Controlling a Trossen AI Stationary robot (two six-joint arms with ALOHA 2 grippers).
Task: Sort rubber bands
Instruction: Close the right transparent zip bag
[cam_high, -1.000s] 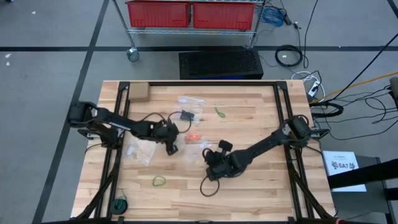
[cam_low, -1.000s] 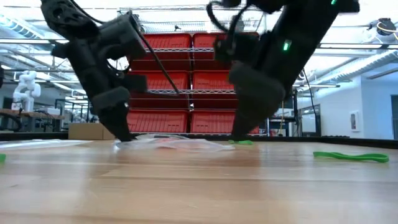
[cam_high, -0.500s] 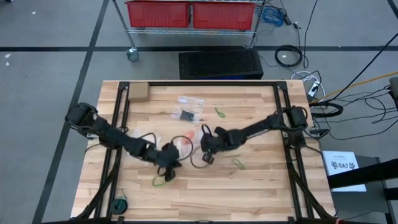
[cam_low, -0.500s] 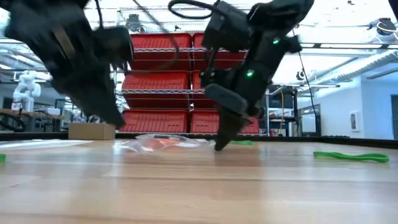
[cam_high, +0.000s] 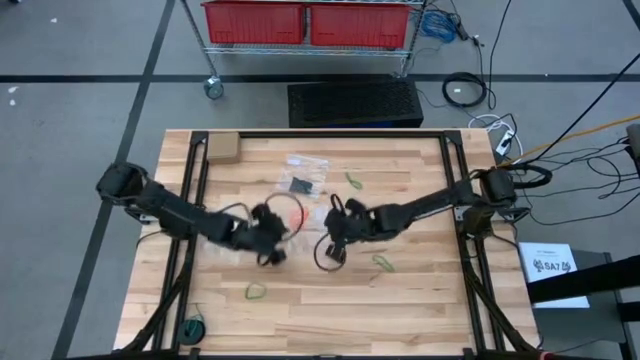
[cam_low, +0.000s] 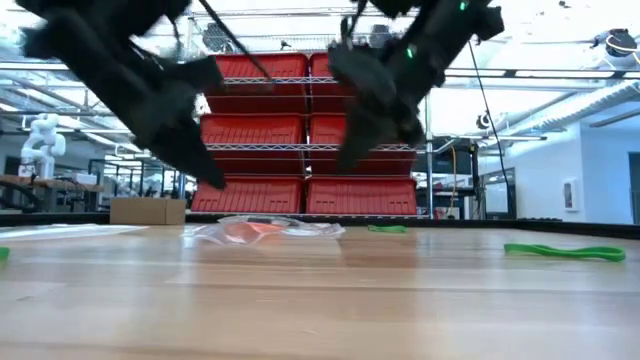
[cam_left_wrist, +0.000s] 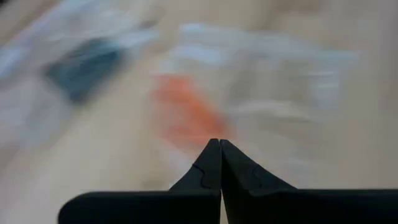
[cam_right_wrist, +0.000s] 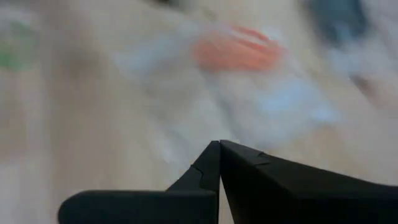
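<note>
My left gripper (cam_high: 274, 245) is shut and empty, lifted above the table (cam_high: 420, 300), a little to the near left of a clear bag holding orange-red rubber bands (cam_high: 314, 216). My right gripper (cam_high: 332, 232) is shut and empty, lifted just right of that bag. In the low view both the left gripper (cam_low: 213, 180) and the right gripper (cam_low: 348, 160) hang clear above the bag (cam_low: 262, 230). Loose green bands lie flat on the wood at the near left (cam_high: 256, 291), near right (cam_high: 383, 262) and far side (cam_high: 353, 180). A bag with black bands (cam_high: 300, 185) lies farther back.
A small cardboard box (cam_high: 222, 148) stands at the far left corner. A green-and-black object (cam_high: 192, 328) lies at the near left edge. Black cable loops hang off both wrists, one (cam_high: 324, 256) beside the right gripper. Bare wood lies along the near edge.
My left gripper went toward the near edge, then came back toward the far edge and rose off the table. My right gripper moved toward the far left, to the orange-band bag, and rose clear. Its move uncovered a green band on the near right.
</note>
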